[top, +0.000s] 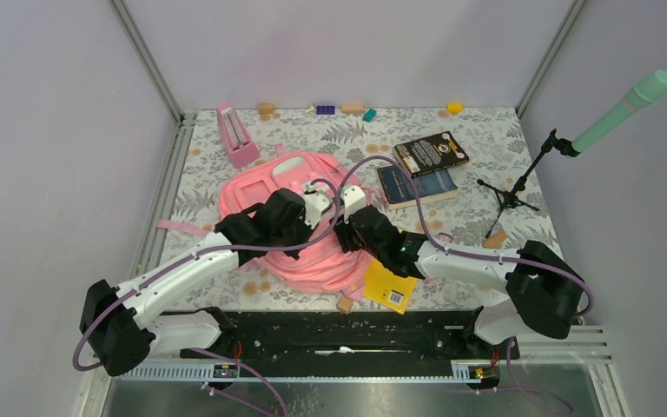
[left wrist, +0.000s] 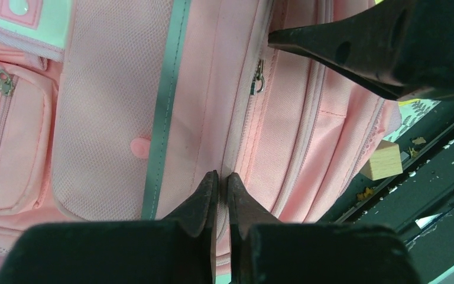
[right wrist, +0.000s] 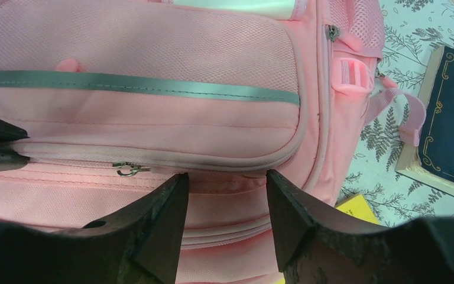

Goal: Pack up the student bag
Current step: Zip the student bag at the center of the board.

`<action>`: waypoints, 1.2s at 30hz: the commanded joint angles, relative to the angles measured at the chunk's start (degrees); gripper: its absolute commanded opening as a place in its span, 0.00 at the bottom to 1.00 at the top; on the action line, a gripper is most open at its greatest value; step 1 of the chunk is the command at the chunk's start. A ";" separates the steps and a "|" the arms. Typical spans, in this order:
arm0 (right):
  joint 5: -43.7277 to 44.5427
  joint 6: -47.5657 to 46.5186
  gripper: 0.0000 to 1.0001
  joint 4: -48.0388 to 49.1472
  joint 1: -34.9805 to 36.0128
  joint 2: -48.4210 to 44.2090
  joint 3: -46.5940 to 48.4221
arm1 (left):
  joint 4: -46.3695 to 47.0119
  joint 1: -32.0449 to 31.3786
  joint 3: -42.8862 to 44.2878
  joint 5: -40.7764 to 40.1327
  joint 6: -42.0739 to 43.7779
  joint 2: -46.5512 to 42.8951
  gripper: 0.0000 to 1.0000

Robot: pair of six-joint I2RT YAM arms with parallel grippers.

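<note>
The student bag [top: 300, 252] is a soft pink backpack lying flat in the middle of the table. It fills the left wrist view [left wrist: 112, 118] and the right wrist view [right wrist: 153, 53], with its pale reflective strip [right wrist: 153, 83] and a closed zip with a metal pull [right wrist: 127, 170]. My left gripper [left wrist: 221, 176] is shut, pinching the bag's fabric at the zip seam. My right gripper [right wrist: 224, 177] is part open, just above the bag beside the zip pull [left wrist: 257, 83]. The two grippers [top: 323, 221] [top: 346, 224] face each other closely over the bag.
A yellow book [top: 389, 287] lies by the bag's near right corner, with a wooden block [top: 345, 304] beside it. Two dark books [top: 430, 152] [top: 417, 184] lie at the back right. A pink metronome [top: 236, 135] stands back left. A microphone stand [top: 521, 182] is on the right.
</note>
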 commanded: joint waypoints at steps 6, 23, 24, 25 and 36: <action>-6.99 1.65 0.47 12.64 4.77 -0.58 -1.36 | 5.92 3.84 0.99 5.91 -2.19 -0.77 0.00; -6.78 3.42 0.50 13.42 4.77 -5.47 -7.07 | 5.79 7.85 0.47 7.81 -2.10 -2.83 0.00; -6.39 3.20 0.51 13.54 4.73 -5.52 -7.22 | 5.79 8.04 0.47 8.24 -2.07 -2.90 0.00; -6.15 3.06 0.54 13.64 4.73 -5.39 -7.07 | 5.79 8.28 0.47 8.59 -2.09 -2.98 0.00; -6.56 -0.52 0.67 18.51 4.84 -2.01 -4.27 | 6.05 9.55 0.25 12.69 -2.35 -3.32 0.00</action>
